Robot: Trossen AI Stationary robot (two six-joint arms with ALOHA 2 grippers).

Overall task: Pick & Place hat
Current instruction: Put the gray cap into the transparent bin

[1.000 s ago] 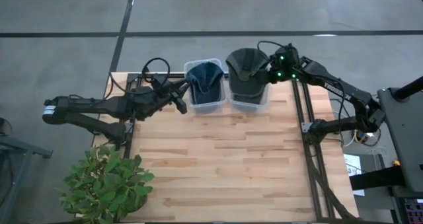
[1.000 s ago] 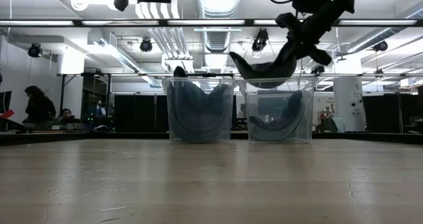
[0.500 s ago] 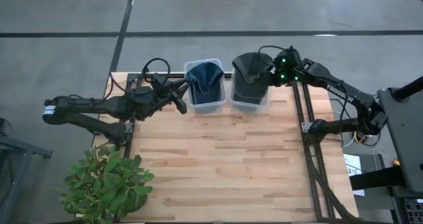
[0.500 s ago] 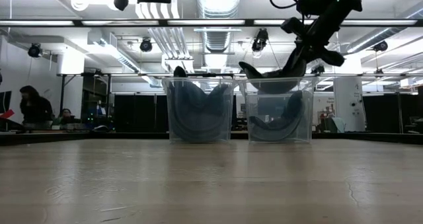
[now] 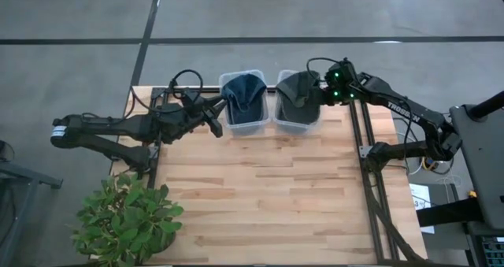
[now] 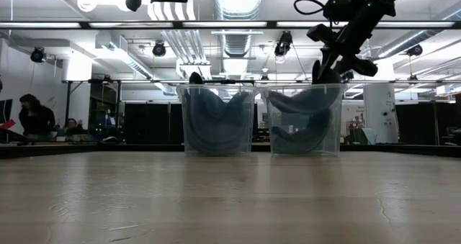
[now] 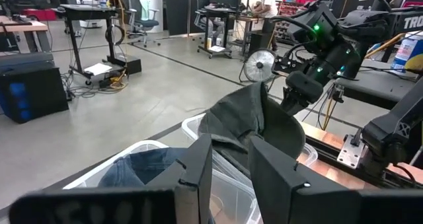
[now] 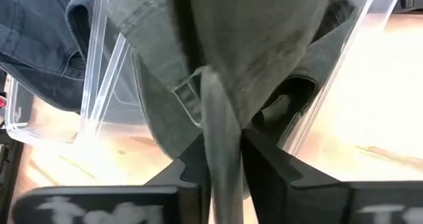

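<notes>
Lowering since a second ago, the right gripper (image 5: 320, 94) is opening to let go of the grey hat (image 5: 298, 90), the crown now sinking into the right-hand bin (image 5: 297, 127). Directly below the fingers, it is already being released, while the left gripper (image 5: 214, 124) is waiting, narrowly parted, beside the other bin (image 5: 242, 127).

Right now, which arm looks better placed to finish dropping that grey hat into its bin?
The right. Its end effector is opening to let go of the grey hat, already partly inside the right-hand clear bin. The left end effector waits beside the other bin, holding nothing.
</notes>
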